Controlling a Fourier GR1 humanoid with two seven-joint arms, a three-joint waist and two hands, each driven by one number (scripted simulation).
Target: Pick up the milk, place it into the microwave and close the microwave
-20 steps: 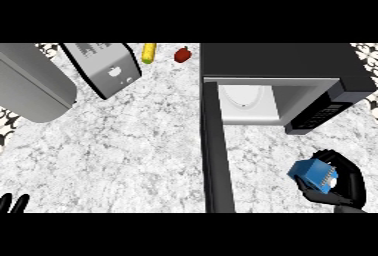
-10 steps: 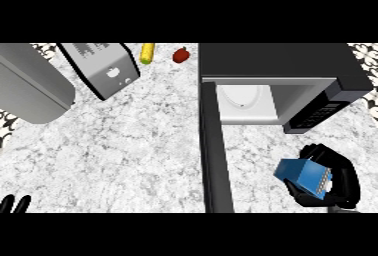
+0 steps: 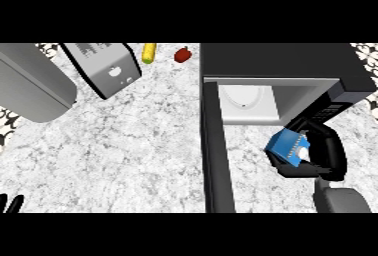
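Note:
The milk is a blue and white carton, tilted and held just in front of the microwave's opening. My right hand is curled round it from the right, thumb below the carton. The black microwave stands at the upper right with its white cavity exposed and its door swung open toward me, edge-on. Only the fingertips of my left hand show at the lower left edge, pointing up.
A grey toaster stands at the back left, with a yellow banana-like item and a red pepper to the right of it. A large grey curved object fills the far left. Marble counter lies between.
My right hand has carried the milk up and to the left, closer to the microwave's opening. The left hand stays low at the edge.

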